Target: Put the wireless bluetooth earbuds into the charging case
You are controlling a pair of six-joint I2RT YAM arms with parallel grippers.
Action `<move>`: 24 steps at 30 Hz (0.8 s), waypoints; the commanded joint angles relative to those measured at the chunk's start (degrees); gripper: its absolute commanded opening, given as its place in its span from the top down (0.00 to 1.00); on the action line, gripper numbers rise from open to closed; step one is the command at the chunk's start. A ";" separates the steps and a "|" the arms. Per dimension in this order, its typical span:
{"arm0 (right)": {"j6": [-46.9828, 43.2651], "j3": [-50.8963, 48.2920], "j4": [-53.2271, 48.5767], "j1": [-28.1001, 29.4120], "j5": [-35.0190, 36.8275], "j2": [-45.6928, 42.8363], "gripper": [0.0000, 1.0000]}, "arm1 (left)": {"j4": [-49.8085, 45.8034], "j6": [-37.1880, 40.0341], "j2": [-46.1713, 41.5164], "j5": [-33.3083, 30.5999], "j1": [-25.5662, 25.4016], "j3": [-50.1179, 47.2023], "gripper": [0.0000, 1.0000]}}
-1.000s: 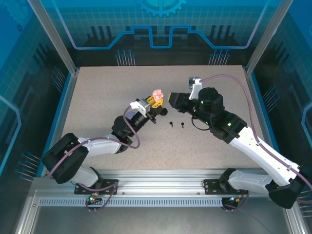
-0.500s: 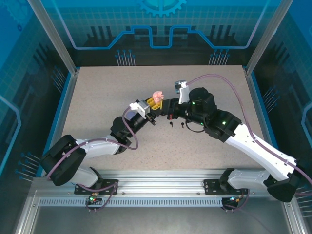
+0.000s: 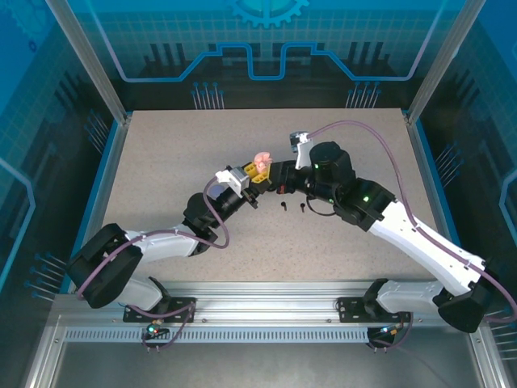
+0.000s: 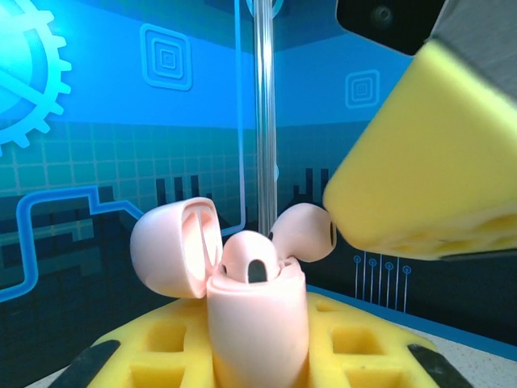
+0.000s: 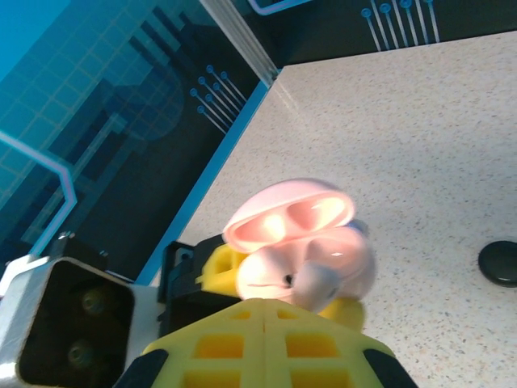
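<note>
My left gripper (image 3: pixel 257 170) is shut on a pale pink charging case (image 4: pixel 257 323), held upright with its lid (image 4: pixel 174 246) hinged open. One pale pink earbud (image 4: pixel 250 257) sits in the case. A second pale pink earbud (image 4: pixel 304 232) hangs at the case's rim, touched by the tip of my right gripper (image 3: pixel 275 175), which is shut on nothing. The right wrist view shows that earbud (image 5: pixel 321 283) against the open case (image 5: pixel 291 217), just past the closed yellow fingers (image 5: pixel 242 343). Two black earbuds (image 3: pixel 284 204) (image 3: pixel 301 206) lie on the table below the grippers.
A dark round object (image 5: pixel 499 263) lies on the speckled table (image 3: pixel 161 162) to the right of the case. The table's blue edge and a metal post (image 4: pixel 264 113) stand behind. Both arms meet near the table's middle.
My right gripper has moved left across the table until its tip reached the open case in the left gripper. The left arm has shifted only slightly.
</note>
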 commanded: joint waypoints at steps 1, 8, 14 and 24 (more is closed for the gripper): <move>0.44 -0.88 -0.36 -1.92 0.20 -0.99 1.00 | 1.11 -0.99 -1.86 1.19 -0.41 -0.31 1.00; 0.74 0.46 0.26 -4.89 -1.24 0.76 1.00 | 0.96 -1.07 -2.39 1.21 -0.41 -0.31 1.00; -0.05 3.26 -0.34 -5.22 -2.31 2.08 1.00 | 1.03 -1.22 -2.56 1.47 -0.38 -0.57 1.00; -2.27 7.07 -4.46 -6.33 -0.23 2.03 1.00 | 1.12 -1.86 -4.13 2.90 -0.41 -4.29 1.00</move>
